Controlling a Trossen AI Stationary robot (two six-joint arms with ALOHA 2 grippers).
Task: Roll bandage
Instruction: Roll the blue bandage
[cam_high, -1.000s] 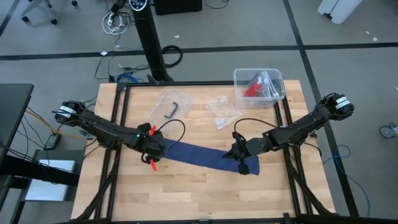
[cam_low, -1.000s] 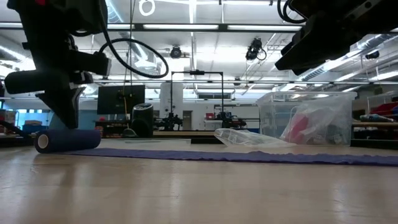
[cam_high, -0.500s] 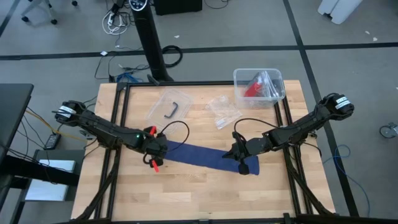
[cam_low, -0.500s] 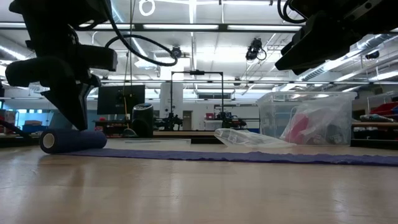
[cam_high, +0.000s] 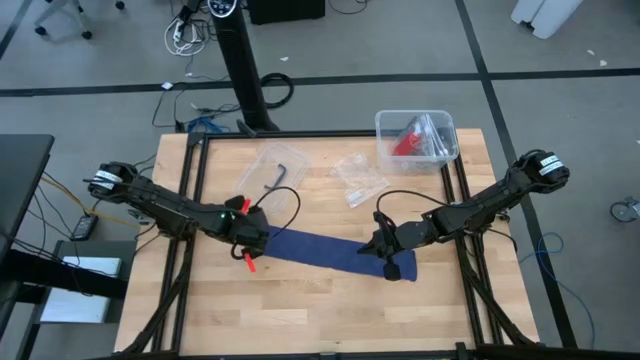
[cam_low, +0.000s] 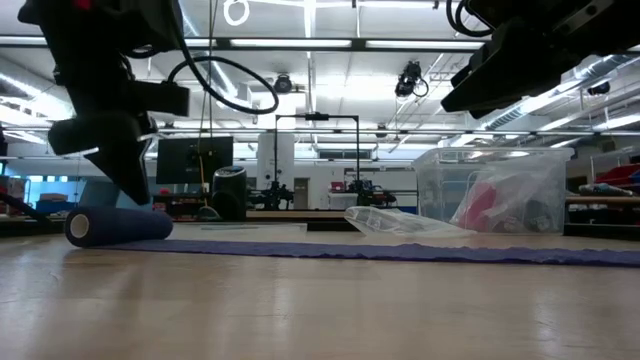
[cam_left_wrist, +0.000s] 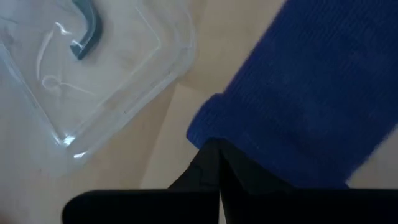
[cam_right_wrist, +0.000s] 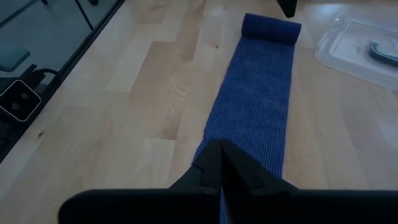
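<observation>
Lidded bin: a clear plastic bin (cam_high: 416, 138) sits at the far right part of the wooden table (cam_high: 320, 300), well beyond the right gripper; a red item (cam_high: 405, 143) and crumpled clear plastic lie inside it.
Flat tray: a shallow clear plastic tray (cam_high: 271, 170) lies just beyond the left gripper, holding one dark hooked piece (cam_high: 277, 175).
Loose bag: a crumpled clear plastic bag (cam_high: 359, 177) rests between tray and bin; what it holds cannot be told.
Bandage: the navy-blue bandage (cam_high: 330, 251) lies flat on the table, stretched between the two grippers.
Long axis: it runs across the table from the left gripper to the right gripper, slanting slightly nearer the front edge toward the right gripper.
Rolled end: a short roll (cam_low: 118, 225) has formed at the left gripper's end, its open spiral end facing the low camera.
Flat end: the unrolled tail reaches under the right gripper and ends just past it.
Left gripper: the left gripper (cam_high: 251, 235) has its fingers pressed together, tips pointing down at the roll; whether they touch it cannot be told.
Right gripper: the right gripper (cam_high: 388, 252) has its fingers closed together, tips held above the flat tail, pointing along the strip toward the roll.
</observation>
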